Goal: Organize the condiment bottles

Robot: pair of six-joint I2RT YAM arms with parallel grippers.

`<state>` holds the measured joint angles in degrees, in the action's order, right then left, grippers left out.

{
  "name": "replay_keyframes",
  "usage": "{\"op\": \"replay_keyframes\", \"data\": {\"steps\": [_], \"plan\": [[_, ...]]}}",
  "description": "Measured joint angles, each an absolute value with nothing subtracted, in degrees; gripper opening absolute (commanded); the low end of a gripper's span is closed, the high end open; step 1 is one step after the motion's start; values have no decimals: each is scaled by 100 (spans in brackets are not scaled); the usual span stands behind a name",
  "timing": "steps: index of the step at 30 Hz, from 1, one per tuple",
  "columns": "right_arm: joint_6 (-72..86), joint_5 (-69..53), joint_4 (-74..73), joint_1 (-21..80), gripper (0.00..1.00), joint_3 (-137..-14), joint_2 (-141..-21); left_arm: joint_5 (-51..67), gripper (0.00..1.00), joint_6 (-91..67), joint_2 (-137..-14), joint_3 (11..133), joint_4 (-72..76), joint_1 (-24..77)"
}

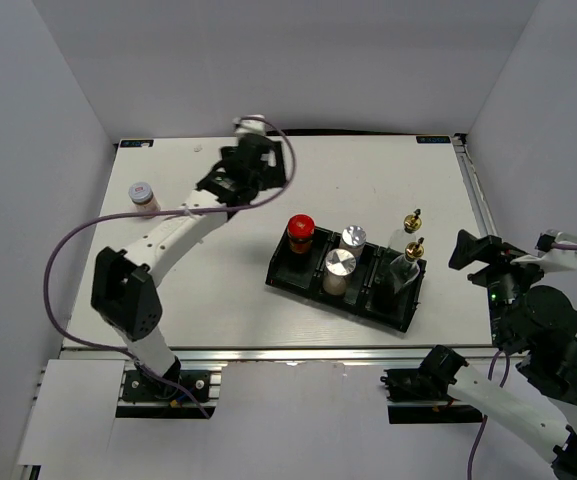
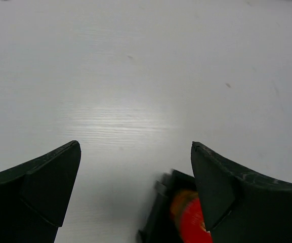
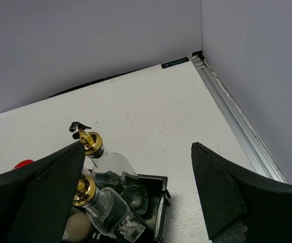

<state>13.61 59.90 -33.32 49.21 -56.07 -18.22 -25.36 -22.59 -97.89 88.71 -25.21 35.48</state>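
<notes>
A black tray [image 1: 308, 285] in mid-table holds a red-capped brown jar [image 1: 300, 232], two silver-capped shakers [image 1: 353, 238] [image 1: 339, 266] and two clear glass bottles with gold pourers [image 1: 412, 222] [image 1: 414, 250]. A small pale-lidded jar [image 1: 144, 196] stands alone at the far left. My left gripper [image 1: 230, 172] hangs open above the table behind the tray. Its wrist view shows the gripper [image 2: 135, 146] holding nothing, with the red cap [image 2: 189, 220] and tray corner [image 2: 158, 212] below it. My right gripper [image 1: 478, 258] is open right of the tray. In its wrist view the gripper [image 3: 138, 145] is empty, with both bottles [image 3: 110, 164] [image 3: 105, 207] at its left.
White walls enclose the table on three sides. A metal rail [image 3: 237, 121] runs along the right edge, and another rail [image 1: 298, 355] runs along the near edge. A purple cable [image 1: 63, 255] loops off the left arm.
</notes>
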Motion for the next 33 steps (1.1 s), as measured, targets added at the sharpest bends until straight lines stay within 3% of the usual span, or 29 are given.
{"op": "replay_keyframes", "data": {"steps": [9, 16, 27, 30, 33], "plan": [[1299, 5977, -3358, 4941, 89, -5553, -2099, -3114, 98, -2847, -9251, 7489, -2421, 819], [1302, 6040, -3382, 4958, 89, -5553, -2106, -3127, 98, -2823, -9784, 7408, -2373, 134], [1304, 6073, -3463, 4958, 89, -5553, -2270, -2644, 98, -2630, -11424, 8333, -2150, -786], [1304, 6062, -3463, 4958, 89, -5553, -2270, -2451, 89, -2541, -11703, 8711, -2119, -934], [1304, 6027, -3463, 4958, 89, -5553, -2270, -2226, 67, -2453, -11924, 9067, -2132, -1031]]}}
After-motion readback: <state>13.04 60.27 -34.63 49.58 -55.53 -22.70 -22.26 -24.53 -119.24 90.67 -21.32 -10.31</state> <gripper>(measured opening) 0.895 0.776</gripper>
